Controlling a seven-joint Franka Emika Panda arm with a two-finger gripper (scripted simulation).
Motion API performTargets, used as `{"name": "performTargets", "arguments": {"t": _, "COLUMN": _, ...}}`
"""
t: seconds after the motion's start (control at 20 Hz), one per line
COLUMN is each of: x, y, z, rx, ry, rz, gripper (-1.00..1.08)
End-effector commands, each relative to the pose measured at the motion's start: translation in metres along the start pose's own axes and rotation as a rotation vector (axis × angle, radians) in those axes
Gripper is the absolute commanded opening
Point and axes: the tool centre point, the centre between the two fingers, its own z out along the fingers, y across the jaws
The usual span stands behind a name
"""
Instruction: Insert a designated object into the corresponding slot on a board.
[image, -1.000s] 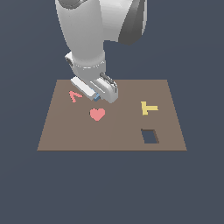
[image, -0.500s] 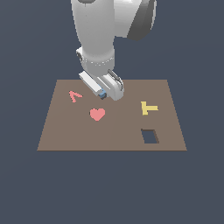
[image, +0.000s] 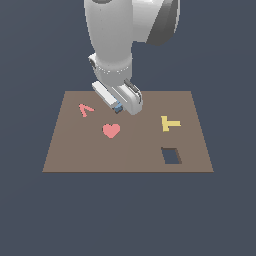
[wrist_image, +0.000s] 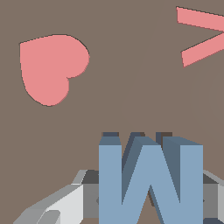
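1 blue M (wrist_image: 148, 179) in claw (image: 121, 104); 1 heart (image: 111, 130), 1 T (image: 169, 123).

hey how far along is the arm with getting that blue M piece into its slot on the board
Done: the blue M is picked up, held in the end effector above the board. In hand: carrying it, near the pink heart. Left: finding the M-shaped slot and seating the piece. A dark edge shows just behind the M in the wrist view, but whether that is the slot cannot be told.
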Motion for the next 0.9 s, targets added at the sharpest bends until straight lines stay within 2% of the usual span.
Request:
{"name": "performTargets", "arguments": {"t": 0.0, "x": -0.0001, "y": -0.0001, "z": 0.0002, "rx": 0.0, "ry": 0.0, "rz": 0.0, "gripper": -1.0}}
{"name": "performTargets", "arguments": {"t": 0.35, "x": 0.0005, "y": -0.0002, "z": 0.0099, "rx": 0.0, "ry": 0.0, "rz": -0.001, "gripper": -1.0}}
{"name": "performTargets", "arguments": {"t": 0.4, "x": 0.0005, "y": -0.0002, "z": 0.0099, "rx": 0.0, "ry": 0.0, "rz": -0.001, "gripper": 1.0}}
{"name": "performTargets", "arguments": {"t": 0.85, "x": 0.0005, "y": -0.0002, "z": 0.0099, "rx": 0.0, "ry": 0.0, "rz": -0.001, "gripper": 1.0}}
